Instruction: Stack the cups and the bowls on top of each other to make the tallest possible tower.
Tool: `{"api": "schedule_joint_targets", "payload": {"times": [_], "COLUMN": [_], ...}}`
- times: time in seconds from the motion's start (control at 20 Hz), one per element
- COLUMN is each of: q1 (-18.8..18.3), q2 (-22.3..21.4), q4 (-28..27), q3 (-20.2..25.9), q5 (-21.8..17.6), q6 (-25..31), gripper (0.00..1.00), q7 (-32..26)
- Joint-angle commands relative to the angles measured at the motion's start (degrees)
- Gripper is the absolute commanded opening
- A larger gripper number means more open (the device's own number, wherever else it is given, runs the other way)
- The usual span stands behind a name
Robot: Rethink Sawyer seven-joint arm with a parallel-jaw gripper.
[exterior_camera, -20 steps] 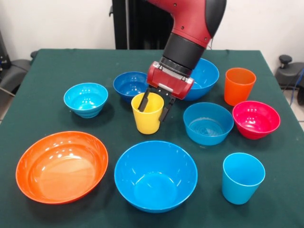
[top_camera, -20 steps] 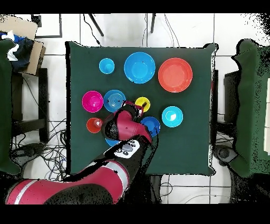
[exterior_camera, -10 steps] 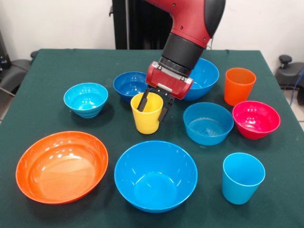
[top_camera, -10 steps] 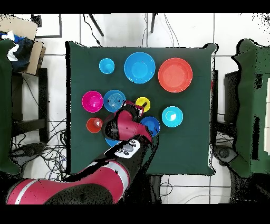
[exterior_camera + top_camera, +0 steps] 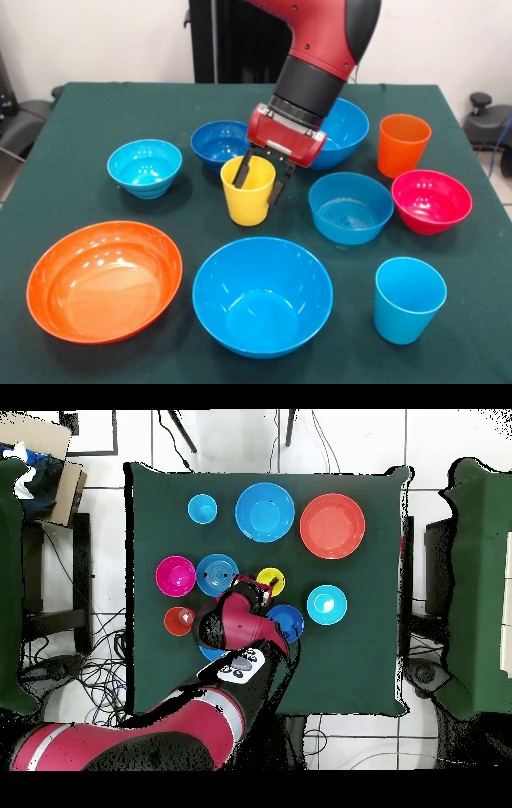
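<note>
A yellow cup [image 5: 249,190] stands upright near the middle of the green table [image 5: 96,112], ringed by separate bowls and cups — nothing is stacked. The robot's gripper [image 5: 262,178] straddles its rim, one finger inside and one outside, not visibly clamped. Such a one-wall pinch could slip or tip the cup into the small dark blue bowl [image 5: 219,142] just behind — a likely risk.

Glossy plastic cups [image 5: 249,191] and bowls [image 5: 262,296], matt green cloth table [image 5: 96,112]

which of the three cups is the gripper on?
The yellow cup: the gripper straddles its rim, one finger inside. The orange cup and light blue cup stand apart, untouched.
</note>
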Motion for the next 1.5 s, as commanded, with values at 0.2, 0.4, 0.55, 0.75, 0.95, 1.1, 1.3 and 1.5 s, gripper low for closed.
{"api": "schedule_joint_targets", "payload": {"times": [0.2, 0.4, 0.55, 0.75, 0.95, 1.1, 1.3, 1.5], "q1": [-0.3, 0.2, -0.3, -0.7, -0.7, -0.6, -0.4, -0.2], "q2": [0.2, 0.1, -0.4, -0.7, -0.9, -0.7, -0.6, -0.5], "q4": [-2.3, -2.4, -2.1, -2.1, -2.0, -2.0, -2.3, -2.2], "q3": [6.0, 6.5, 6.8, 7.2, 7.1, 7.1, 6.8, 6.7], "q5": [-0.7, -0.2, -0.5, -0.7, -0.7, -0.6, -0.4, -0.1], "q6": [0.6, 1.6, 2.3, 2.8, 3.2, 3.2, 3.5, 3.6], "gripper": [1.00, 1.00, 1.00, 1.00, 1.00, 1.00, 1.00, 1.00], "q7": [7.9, 8.1, 7.9, 7.8, 7.7, 7.7, 7.5, 7.7]}}
